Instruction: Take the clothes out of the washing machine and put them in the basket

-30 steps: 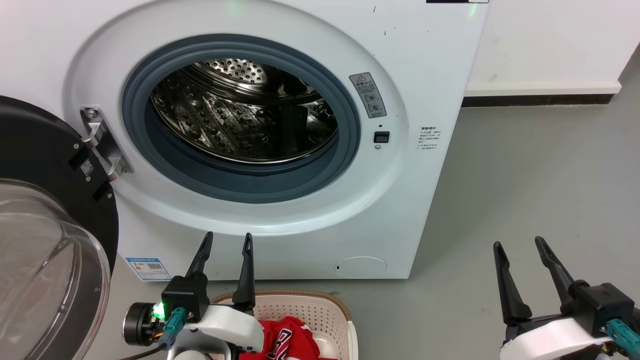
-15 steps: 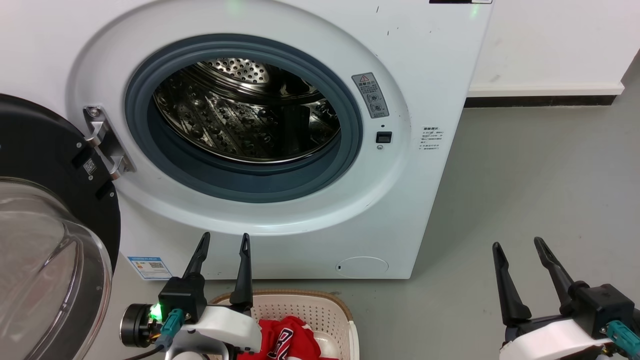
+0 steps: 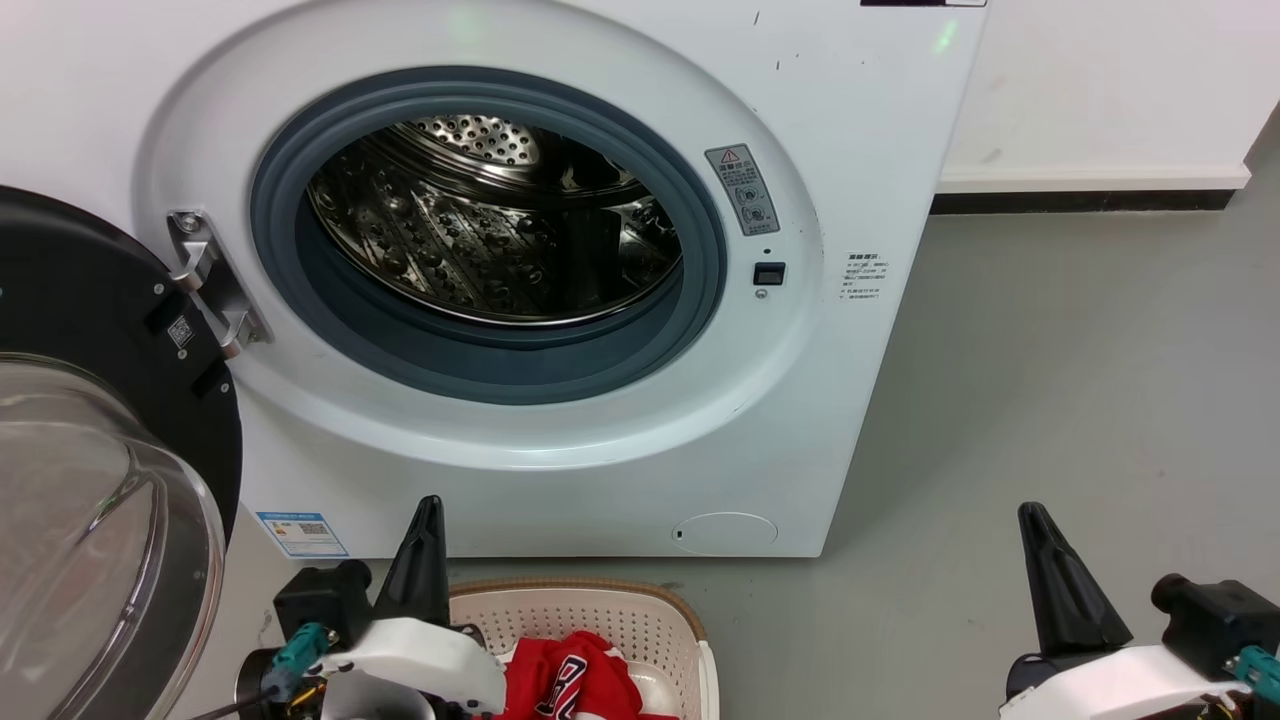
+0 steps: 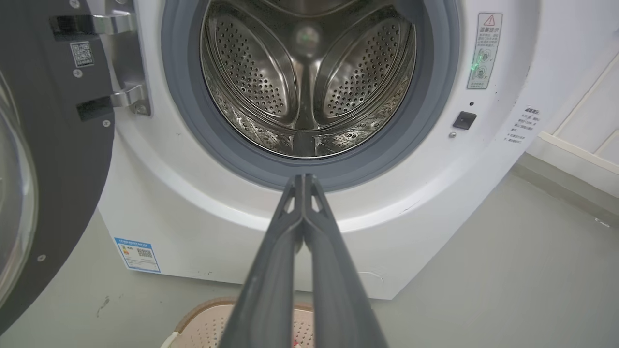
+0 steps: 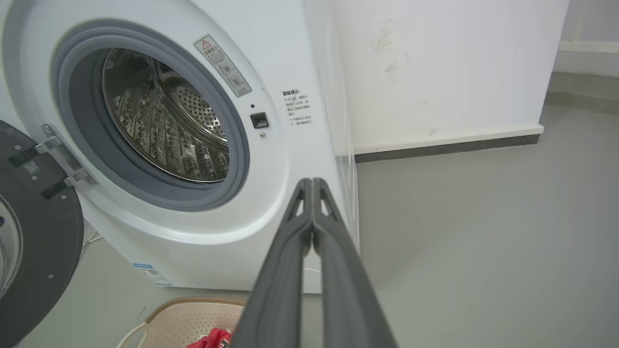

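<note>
Grey floor (image 3: 1050,350) w/ white washing machine (image 3: 850,150), door (image 3: 100,300) swung open; red clothes (image 3: 570,682) in basket (image 3: 645,618). Left gripper (image 4: 303,179) & right gripper (image 5: 312,181): jaws pressed together.

The large white washing machine (image 3: 850,120) has a smooth, glossy painted casing, and its round grey seal (image 3: 480,375) looks like matt rubber. The perforated steel drum (image 3: 450,260) gleams (mirror-bright in places). The cream perforated basket (image 3: 640,625) is matt plastic; the bright red garment (image 3: 530,668) is soft cloth.
</note>
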Available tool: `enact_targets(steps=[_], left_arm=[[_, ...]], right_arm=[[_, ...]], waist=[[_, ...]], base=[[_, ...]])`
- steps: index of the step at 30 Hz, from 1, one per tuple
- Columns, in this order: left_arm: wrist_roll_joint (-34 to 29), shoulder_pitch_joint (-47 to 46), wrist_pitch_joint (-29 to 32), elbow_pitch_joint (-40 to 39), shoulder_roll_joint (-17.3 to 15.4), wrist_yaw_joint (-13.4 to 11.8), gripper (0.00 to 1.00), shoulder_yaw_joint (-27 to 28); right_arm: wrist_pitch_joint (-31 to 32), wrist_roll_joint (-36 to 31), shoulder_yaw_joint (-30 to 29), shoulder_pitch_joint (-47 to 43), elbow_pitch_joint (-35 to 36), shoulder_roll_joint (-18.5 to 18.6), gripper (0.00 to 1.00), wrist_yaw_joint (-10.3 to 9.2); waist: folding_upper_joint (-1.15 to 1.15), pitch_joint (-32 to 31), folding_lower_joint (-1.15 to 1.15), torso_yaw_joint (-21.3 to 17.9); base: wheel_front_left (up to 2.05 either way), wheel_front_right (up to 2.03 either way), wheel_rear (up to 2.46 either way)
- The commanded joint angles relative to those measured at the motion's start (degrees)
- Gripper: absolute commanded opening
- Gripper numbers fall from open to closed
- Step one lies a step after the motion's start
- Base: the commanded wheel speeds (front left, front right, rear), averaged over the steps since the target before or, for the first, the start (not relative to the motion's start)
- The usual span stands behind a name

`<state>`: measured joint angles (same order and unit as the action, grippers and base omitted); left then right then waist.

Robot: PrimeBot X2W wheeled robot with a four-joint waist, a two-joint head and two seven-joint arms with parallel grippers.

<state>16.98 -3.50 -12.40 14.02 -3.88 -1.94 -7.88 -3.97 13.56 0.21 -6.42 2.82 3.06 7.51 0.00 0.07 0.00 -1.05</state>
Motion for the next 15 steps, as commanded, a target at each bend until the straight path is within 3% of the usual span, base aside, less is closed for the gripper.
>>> enact_targets(steps=[1,15], left_arm=[[2.9,-1.3,0.6,-0.8,0.0,0.5,0.0,0.8],[16.8,-1.6,4.0,-0.9,0.2,2.2,0.0,3.3]], right_arm=[[0.1,3.4,0.0,1.6,0.1,0.5,0.0,0.0],[1.2,18.9,-0.1,4.0,-3.2,1.3,0.0,-0.01]], waist=[[0.0,0.0,0.0,0.0],[0.0,0.0,0.0,0.1]], base=[[0.0,0.0,0.0],[0.0,0.0,0.0]])
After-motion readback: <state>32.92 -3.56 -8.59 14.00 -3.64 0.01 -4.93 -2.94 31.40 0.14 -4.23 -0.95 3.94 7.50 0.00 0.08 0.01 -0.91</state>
